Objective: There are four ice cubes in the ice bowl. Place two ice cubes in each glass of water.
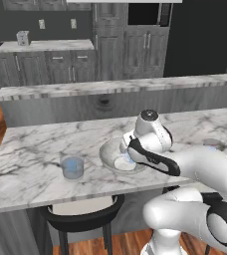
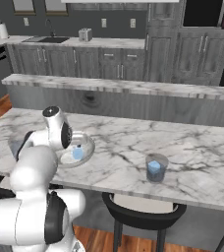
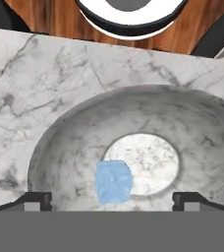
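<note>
**Arm bent low, fingers wide apart**

The white robot arm with dark joints bends forward and reaches down. Its two-finger gripper points down. The two small dark finger tips stand far apart, holding nothing.

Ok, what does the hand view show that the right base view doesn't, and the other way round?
Hand view: the open gripper, its tips either side of one cube lying in the bowl, by its pale flat bottom. Right base view: a glass with blue inside, on the counter right of the bowl, and the arm. Both: bowl, cube, marble counter.
</note>
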